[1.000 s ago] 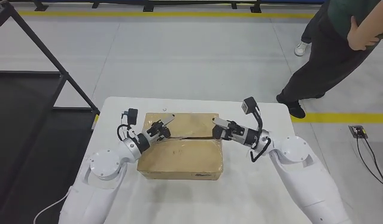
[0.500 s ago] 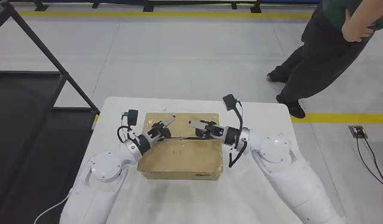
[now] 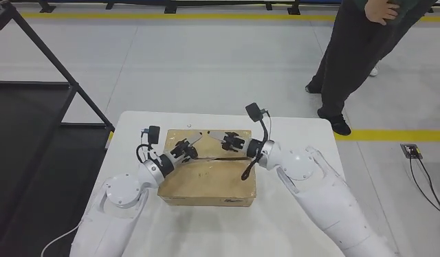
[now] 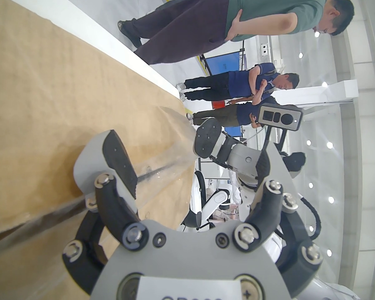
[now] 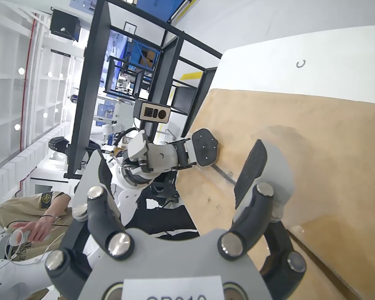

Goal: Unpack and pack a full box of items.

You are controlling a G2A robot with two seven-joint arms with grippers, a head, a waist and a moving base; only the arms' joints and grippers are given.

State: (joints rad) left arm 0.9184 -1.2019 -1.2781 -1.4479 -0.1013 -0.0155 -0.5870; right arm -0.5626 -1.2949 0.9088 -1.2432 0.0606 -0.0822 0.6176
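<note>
While taped, box [image 3: 206, 178]: shut.
Left gripper [image 3: 190, 143], right gripper [image 3: 223, 141]: spread over tape [image 4: 172, 154].
Risk: cardboard torn if tape is missed.

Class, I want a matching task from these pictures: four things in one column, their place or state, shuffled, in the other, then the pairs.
1 brown cardboard box
2 white table
3 clear tape strip
4 robot's left hand

a open, over the box top
b along the box's top seam
c under the box
d flaps shut, on the table

Pairs: 1-d, 2-c, 3-b, 4-a.
</note>
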